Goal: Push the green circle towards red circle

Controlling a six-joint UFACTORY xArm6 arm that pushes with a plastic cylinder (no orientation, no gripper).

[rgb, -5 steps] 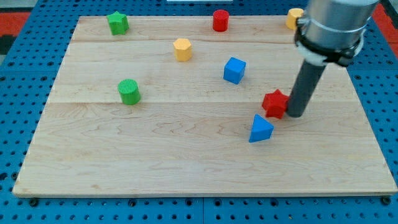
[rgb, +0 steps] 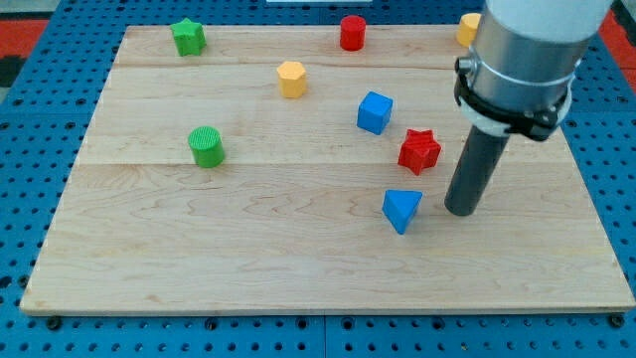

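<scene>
My tip [rgb: 461,211], the lower end of a straight dark rod under a grey cylindrical arm housing, rests on the pale wooden bench [rgb: 298,259] toward the view's right. No hand on this rig, so nothing spread, pressed or pinching; only the bare rod end.

Just beside my tip, to the view's left: small blue triangular block [rgb: 401,210], a narrow gap between them, not touching. Up and left of my tip, near: red star-shaped block [rgb: 419,150], also clear of the rod. Further up-left: blue cube [rgb: 375,112].

Green ridged circular block [rgb: 207,146]: well apart from my tip, far to the view's left, on the bench's left half, upright, nothing touching it. Red circular block [rgb: 352,33]: well above and left of my tip, near the bench's top edge, upright. Green and red circles well apart from each other.

Between them, roughly: yellow hexagonal block [rgb: 291,79]. Green star-shaped block [rgb: 188,37] sits at the top left corner. A yellow block [rgb: 467,29] at the top edge, directly above my tip, is partly hidden behind the arm housing; shape not readable.

Bench sits on a blue pegboard surface [rgb: 40,179].
</scene>
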